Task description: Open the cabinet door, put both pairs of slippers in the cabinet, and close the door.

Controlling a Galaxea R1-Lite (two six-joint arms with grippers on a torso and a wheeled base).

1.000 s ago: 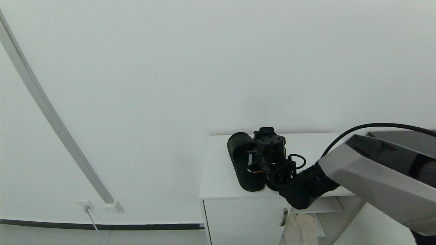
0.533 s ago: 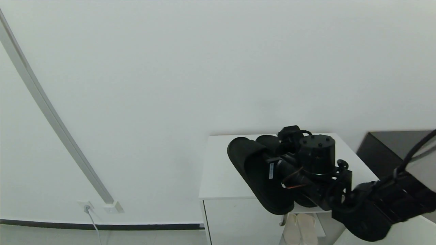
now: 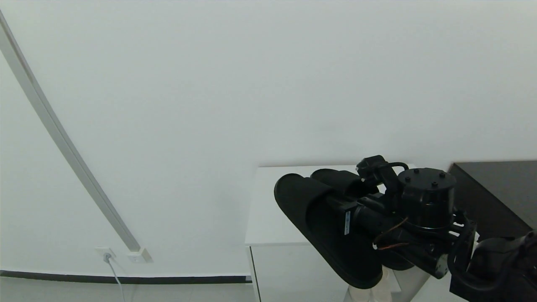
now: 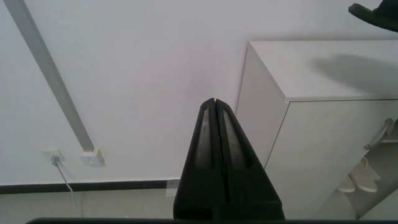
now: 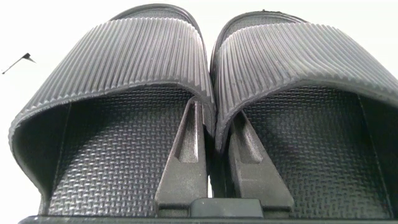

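nearest, the left gripper (image 4: 214, 127) hangs low beside the cabinet with its fingers pressed flat together and nothing between them; it looks parked out of the way, leaving the work to the other arm. the right gripper (image 5: 216, 118) has the black slippers (image 3: 331, 226): one finger sits inside each shoe, under the ribbed straps, and the two squeeze the inner side walls together. that pinch looks chosen so a single arm can carry the pair as one piece, the shoes side by side and touching. the pair is in the air, tilted, in front of and partly over the near edge of the cabinet (image 3: 268, 209); the left wrist view catches a black tip above the white top, with a shadow under it, so it is off the surface. below, the door (image 4: 323, 155) with the handle (image 4: 387, 134) is shut, and the compartment just beside that handle stands open, with the white slippers (image 4: 364, 177) on a shelf inside, upright against each other. so one pair seems stowed, and the step in hand is probably bringing the black pair down and round into that opening. the shoes are soft and held only by their inner walls, so they may sag or catch on the top's edge or on the shelf. behind it all is a plain wall with a slanting strip (image 3: 63, 142) and a socket (image 3: 105, 253) near the floor.
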